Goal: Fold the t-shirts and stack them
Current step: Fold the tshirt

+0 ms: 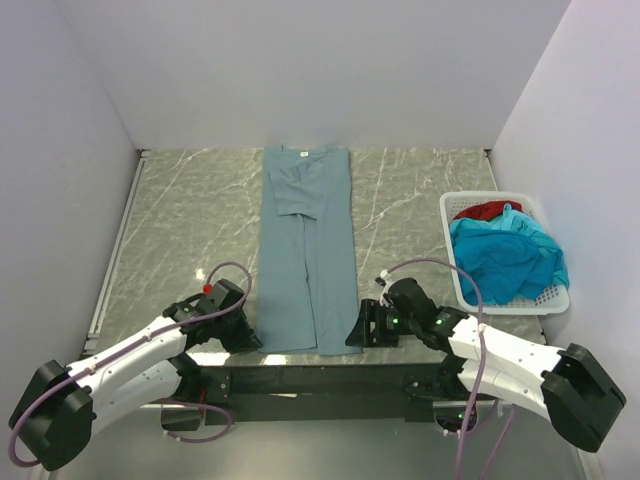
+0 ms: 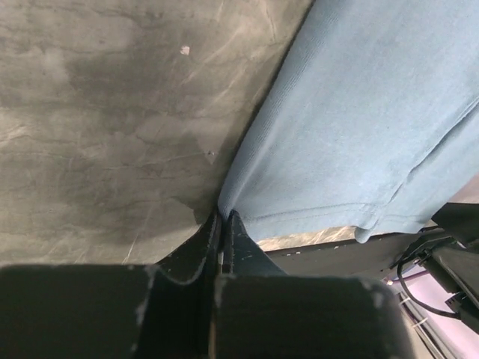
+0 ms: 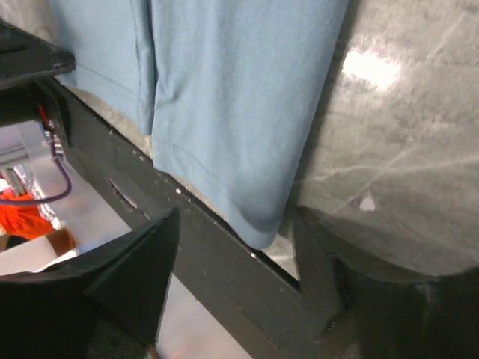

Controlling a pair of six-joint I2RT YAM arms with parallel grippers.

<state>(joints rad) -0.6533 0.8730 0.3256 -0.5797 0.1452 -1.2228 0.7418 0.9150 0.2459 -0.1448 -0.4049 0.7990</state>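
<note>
The grey-blue t-shirt (image 1: 305, 250) is lying as 1 long strip on the table (image 1: 190, 220). It is looking soft and limp, so I am taking it at the near hem corners. My left gripper (image 2: 222, 222) is pinching 1 corner, and my right gripper (image 3: 233, 224) is standing apart around the other. Only the top view is showing the turquoise t-shirt (image 1: 505, 260) in the basket (image 1: 452, 205).

One t-shirt (image 1: 305, 250) lies centred on the table (image 1: 190, 230), basket (image 1: 548, 298) rightward.

Robot lab (white enclosure (image 1: 300, 70), marble table (image 1: 190, 220)).
</note>
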